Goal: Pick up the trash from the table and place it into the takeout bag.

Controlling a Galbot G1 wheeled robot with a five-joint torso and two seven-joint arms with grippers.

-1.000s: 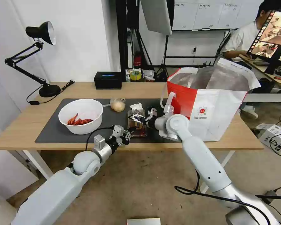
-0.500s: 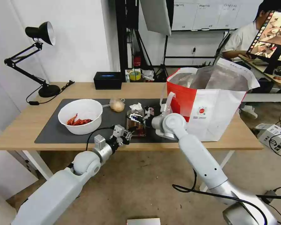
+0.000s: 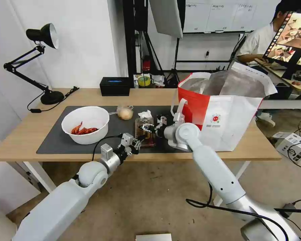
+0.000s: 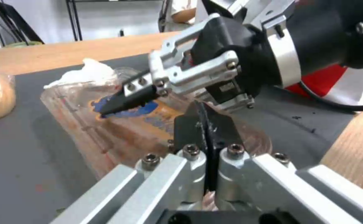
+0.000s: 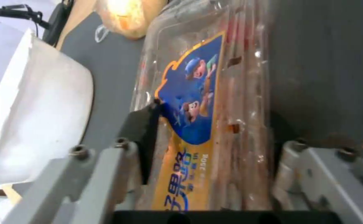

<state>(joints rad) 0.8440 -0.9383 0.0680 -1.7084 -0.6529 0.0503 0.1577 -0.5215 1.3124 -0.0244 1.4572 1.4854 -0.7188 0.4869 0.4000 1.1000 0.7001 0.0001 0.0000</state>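
Both arms are glossy white-grey tubes with round ball-like joints. A black cable loops over the left wrist; another trails from the right arm near its base. The left gripper [image 4: 206, 130] and right gripper [image 5: 214, 130] have silver metal frames with hex-head screws, and black fingers [image 4: 125, 99] on black bodies.

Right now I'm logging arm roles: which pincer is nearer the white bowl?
Left. The left pincer sits at the mat's front edge, right of the white bowl; the right pincer straddles the clear tray farther right.
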